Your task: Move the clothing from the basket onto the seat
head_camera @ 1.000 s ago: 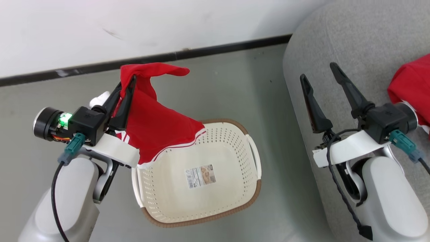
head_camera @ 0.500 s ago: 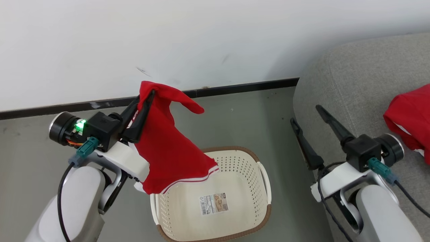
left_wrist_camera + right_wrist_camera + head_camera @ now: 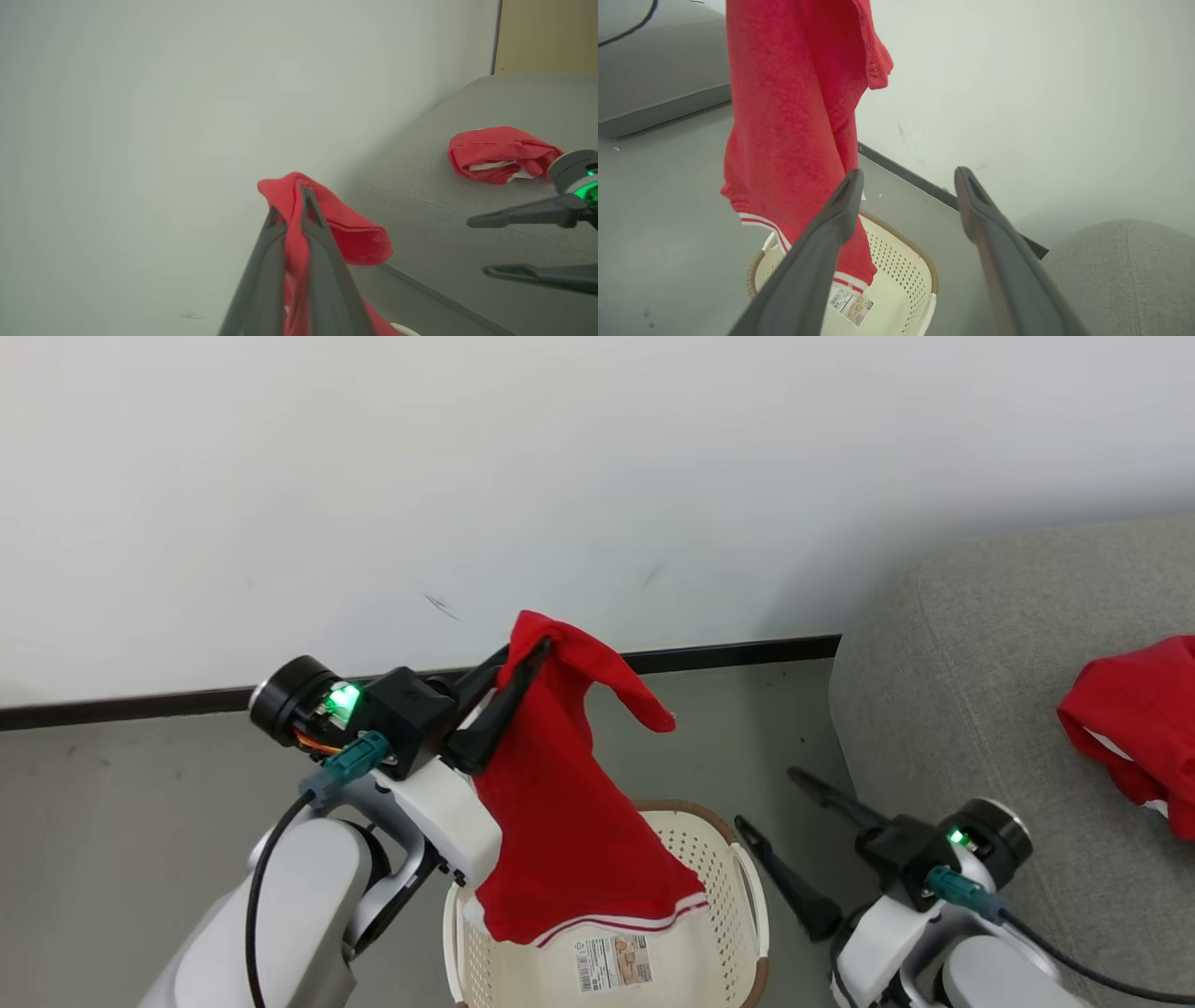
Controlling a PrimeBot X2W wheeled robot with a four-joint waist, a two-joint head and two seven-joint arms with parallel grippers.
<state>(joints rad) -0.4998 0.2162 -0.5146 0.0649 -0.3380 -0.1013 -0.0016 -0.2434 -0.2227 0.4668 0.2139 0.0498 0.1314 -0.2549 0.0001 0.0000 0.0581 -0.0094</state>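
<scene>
Grey floor [image 3: 121,821], seat [image 3: 971,644] — wall [image 3: 560,476] perhaps scuffed

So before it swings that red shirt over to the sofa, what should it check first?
1. Grip: the left gripper is shut on the top fold of the held jersey: ok.
2. Hem clear of the basket: it hangs over the basket's opening, and its height above the rim is unclear: cannot tell.
3. Landing room: the sofa has bare grey cushion beside the other jersey lying on it: ok.
4. Right gripper free: open, holding nothing: ok.
5. Clear path: the right gripper sits low between basket and sofa, where trailing fabric might brush it: cannot tell.
</scene>
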